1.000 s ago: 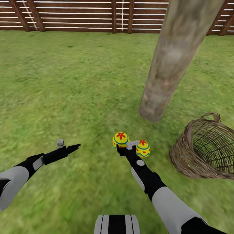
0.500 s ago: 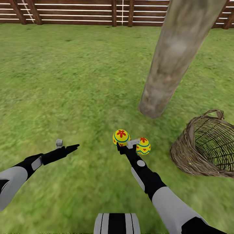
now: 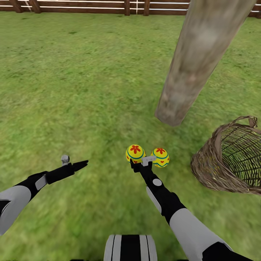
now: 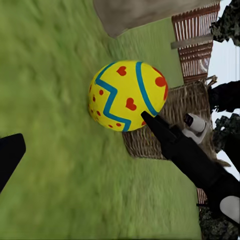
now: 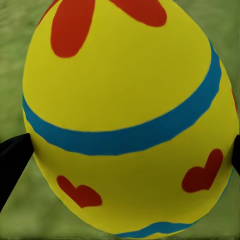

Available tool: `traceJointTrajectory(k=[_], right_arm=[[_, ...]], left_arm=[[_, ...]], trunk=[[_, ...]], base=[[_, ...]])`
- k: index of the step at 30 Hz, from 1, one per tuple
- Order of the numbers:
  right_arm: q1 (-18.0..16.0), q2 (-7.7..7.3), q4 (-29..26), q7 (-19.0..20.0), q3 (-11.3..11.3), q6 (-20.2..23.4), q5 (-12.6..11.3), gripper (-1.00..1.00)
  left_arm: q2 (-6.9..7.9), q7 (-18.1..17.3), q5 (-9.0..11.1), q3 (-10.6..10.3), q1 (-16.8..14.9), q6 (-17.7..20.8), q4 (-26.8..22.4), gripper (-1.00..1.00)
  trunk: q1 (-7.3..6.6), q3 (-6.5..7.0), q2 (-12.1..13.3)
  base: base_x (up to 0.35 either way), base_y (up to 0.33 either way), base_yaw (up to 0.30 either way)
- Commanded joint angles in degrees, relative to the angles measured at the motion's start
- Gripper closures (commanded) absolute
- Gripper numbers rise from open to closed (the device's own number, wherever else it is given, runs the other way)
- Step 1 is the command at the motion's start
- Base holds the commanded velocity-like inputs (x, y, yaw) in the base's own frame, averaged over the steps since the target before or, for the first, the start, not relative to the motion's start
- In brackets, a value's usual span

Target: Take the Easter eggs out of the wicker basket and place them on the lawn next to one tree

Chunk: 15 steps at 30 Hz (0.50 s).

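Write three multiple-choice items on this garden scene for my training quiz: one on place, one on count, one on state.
1. In the head view, from the tree trunk the wicker basket lies: A left; B right; C behind.
2. Easter eggs in the head view: A one; B three; C two.
3. The right gripper is: A shut on an egg; B open; C gripping the basket.
Answers: B, the basket sits at the right edge; C, two lie side by side; A, its fingers flank the egg.
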Motion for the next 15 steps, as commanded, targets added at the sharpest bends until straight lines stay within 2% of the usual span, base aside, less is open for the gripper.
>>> traceJointTrajectory(k=[1, 4, 11, 15], right_arm=[[0.0, -0.03, 0.1, -0.2, 0.3, -0.3, -0.6, 1.0], [0.0, -0.03, 0.1, -0.2, 0.3, -0.3, -0.6, 1.0], [0.0, -0.03, 0.1, -0.2, 0.4, -0.3, -0.6, 1.0], [0.0, -0.03, 0.1, -0.2, 0.4, -0.3, -0.6, 1.0]], left_arm=[[0.02, -0.5, 0.4, -0.4, 0.0, 0.6, 0.0, -1.0], [0.02, -0.8, 0.4, -0.4, 0.0, 0.6, 0.0, -1.0], [0.09, -0.9, 0.4, -0.4, -0.1, 0.7, 0.0, -1.0], [0.11, -0.9, 0.4, -0.4, -0.1, 0.6, 0.0, -1.0]], trunk=[[0.01, -0.26, 0.0], [0.09, -0.92, -0.1], [0.09, -0.92, -0.1], [0.19, -1.81, -0.1]], base=[[0.0, 0.0, 0.0], [0.0, 0.0, 0.0], [0.0, 0.0, 0.0], [0.0, 0.0, 0.0]])
